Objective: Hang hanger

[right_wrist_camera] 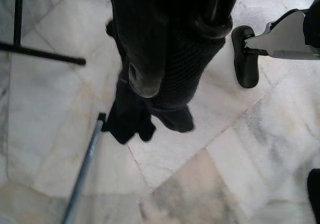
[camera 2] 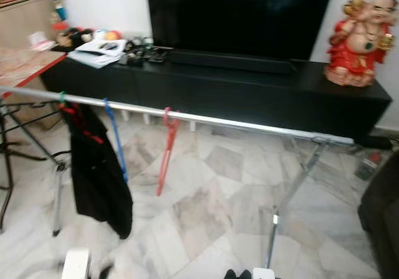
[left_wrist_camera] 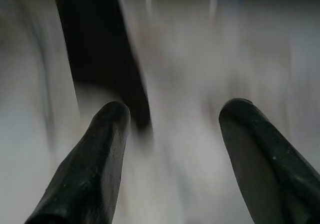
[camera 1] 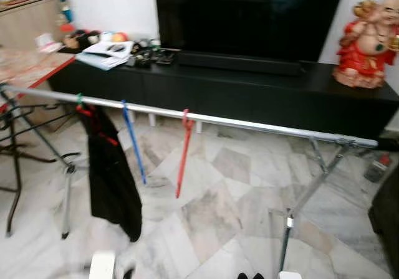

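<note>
A long silver rail (camera 1: 249, 123) crosses the room at waist height. On its left part hang a black garment (camera 1: 112, 173) on a red hanger with a green hook, a bare blue hanger (camera 1: 133, 142) and a bare red hanger (camera 1: 183, 154). My left gripper (left_wrist_camera: 175, 109) is open and empty, low over the blurred floor, with the black garment behind it. My right gripper (right_wrist_camera: 175, 59) is shut on a dark garment (right_wrist_camera: 132, 119) that droops over the floor. A dark piece of furniture shows at the right edge of the eye views. I cannot make out a hanger inside the held garment.
Behind the rail are a low black TV console (camera 1: 262, 92) with a dark screen, papers (camera 1: 107, 55), small clutter and a red figurine (camera 1: 369, 42). A red-edged table (camera 1: 28, 70) stands at the left. The rack's legs (camera 1: 305, 198) spread over the marble floor (camera 1: 218, 217).
</note>
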You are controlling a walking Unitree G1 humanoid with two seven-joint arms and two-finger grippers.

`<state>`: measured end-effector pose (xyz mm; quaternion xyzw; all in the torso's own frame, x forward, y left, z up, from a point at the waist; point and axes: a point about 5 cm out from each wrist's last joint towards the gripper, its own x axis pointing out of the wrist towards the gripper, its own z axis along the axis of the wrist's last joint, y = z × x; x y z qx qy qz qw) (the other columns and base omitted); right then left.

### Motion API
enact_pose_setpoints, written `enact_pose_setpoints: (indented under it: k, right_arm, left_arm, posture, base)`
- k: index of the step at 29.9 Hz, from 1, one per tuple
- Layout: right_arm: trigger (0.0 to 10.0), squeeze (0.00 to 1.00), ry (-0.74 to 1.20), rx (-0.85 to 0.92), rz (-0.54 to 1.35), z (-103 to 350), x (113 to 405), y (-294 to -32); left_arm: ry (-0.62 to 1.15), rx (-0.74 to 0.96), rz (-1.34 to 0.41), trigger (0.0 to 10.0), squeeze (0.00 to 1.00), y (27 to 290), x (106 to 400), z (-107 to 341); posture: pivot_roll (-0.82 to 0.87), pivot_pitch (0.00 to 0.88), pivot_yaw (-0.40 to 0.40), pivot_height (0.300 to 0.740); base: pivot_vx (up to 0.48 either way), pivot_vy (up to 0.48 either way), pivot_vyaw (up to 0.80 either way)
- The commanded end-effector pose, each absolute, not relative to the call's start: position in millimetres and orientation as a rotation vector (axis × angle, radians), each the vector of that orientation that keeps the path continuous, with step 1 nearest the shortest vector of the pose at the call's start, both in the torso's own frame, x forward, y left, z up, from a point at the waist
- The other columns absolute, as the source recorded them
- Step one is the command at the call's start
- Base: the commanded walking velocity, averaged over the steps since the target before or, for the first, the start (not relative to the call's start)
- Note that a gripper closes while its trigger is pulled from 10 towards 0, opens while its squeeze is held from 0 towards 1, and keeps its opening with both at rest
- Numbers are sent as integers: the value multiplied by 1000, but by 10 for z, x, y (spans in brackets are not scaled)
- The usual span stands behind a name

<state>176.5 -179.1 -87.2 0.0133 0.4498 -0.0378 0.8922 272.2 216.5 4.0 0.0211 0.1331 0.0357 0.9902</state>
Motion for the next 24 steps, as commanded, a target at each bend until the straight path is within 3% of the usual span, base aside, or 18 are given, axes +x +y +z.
enact_pose_setpoints:
  k: [1, 22, 24]
  right_arm:
    - [10000, 0, 928, 38, -109, -872, 1758, -1811]
    - [10000, 0, 917, 59, -63, -880, 1762, -1654]
    - [10000, 0, 910, 53, -68, -875, 1768, -1666]
  left_arm:
    - [182, 50, 79, 10000, 0, 2187, 2811, 184]
    - [123, 53, 27, 10000, 0, 2247, 2828, 260]
    - [32, 84, 16, 10000, 0, 2130, 2951, 456]
  posture:
    - [-3, 0, 27, 740]
    - [3, 0, 81, 740]
    - [12, 0, 77, 740]
  base:
    - [0, 0, 0]
    - [0, 0, 0]
    - [292, 0, 800]
